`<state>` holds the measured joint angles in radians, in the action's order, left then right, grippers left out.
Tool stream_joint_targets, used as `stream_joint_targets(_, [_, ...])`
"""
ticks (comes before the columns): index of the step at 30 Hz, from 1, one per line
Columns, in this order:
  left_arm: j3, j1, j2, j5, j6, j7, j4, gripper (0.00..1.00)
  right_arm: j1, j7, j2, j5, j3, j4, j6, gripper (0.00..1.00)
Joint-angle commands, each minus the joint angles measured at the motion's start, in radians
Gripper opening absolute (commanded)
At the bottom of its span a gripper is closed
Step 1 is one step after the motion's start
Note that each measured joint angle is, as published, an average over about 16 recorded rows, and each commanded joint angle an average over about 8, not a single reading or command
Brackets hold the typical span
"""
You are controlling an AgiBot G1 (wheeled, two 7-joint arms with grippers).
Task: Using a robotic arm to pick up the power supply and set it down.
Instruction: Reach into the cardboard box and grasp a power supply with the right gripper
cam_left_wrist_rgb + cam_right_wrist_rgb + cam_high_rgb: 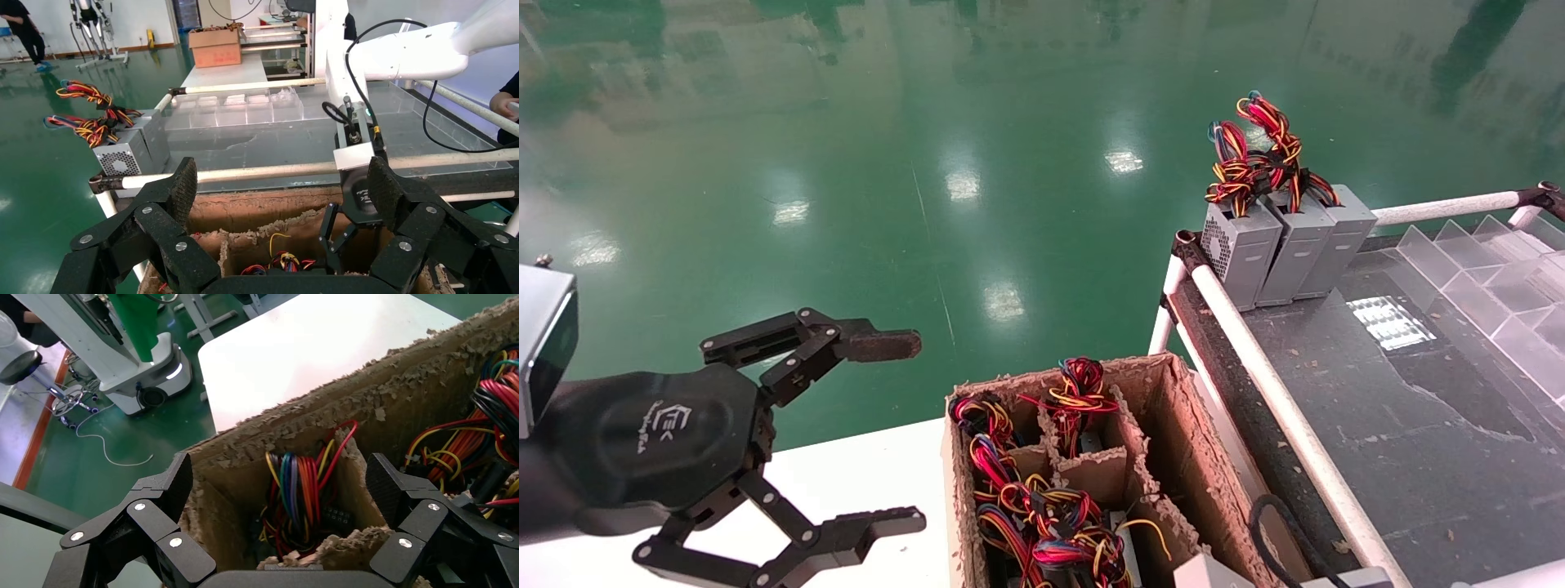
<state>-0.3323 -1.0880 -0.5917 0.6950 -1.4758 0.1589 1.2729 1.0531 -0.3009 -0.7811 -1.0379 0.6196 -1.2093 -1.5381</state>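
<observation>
Right gripper (278,496) fingers spread wide, empty, straddling a wire bundle (300,499) in the box (306,425); closing may snag wires, not the supply

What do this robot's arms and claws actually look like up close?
Both grippers are black, with two fingers built from riveted linkage bars. The left gripper carries a white logo and a brownish fingertip pad. The right gripper has textured black fingertips. The right arm is a smooth white shell with a black cable looping alongside.
</observation>
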Motion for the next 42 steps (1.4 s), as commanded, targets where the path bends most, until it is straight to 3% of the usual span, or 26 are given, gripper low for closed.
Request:
stream_joint_targets(1, [0.000,0.000,0.000,0.000,0.000,0.000,0.000,1.00,0.001,0.008,-0.007,-0.008,0.005,0.010,0.002,0.88])
stream_joint_targets(7, [0.000,0.000,0.000,0.000,0.000,0.000,0.000,1.00,0.006,0.019,-0.021,-0.007,0.014,0.021,-0.007,0.65])
stream_joint_targets(13, [0.000,0.000,0.000,0.000,0.000,0.000,0.000,1.00,0.007,0.021,-0.028,-0.009,0.029,0.026,-0.011,0.13])
stream_joint_targets(16, [0.000,0.000,0.000,0.000,0.000,0.000,0.000,1.00,0.005,0.023,-0.031,-0.011,0.036,0.031,-0.010,0.00])
stream_joint_targets(42, [-0.001,0.000,0.000,-0.001,0.000,0.000,0.000,1.00,0.004,0.029,-0.052,-0.036,0.068,0.053,0.017,0.00])
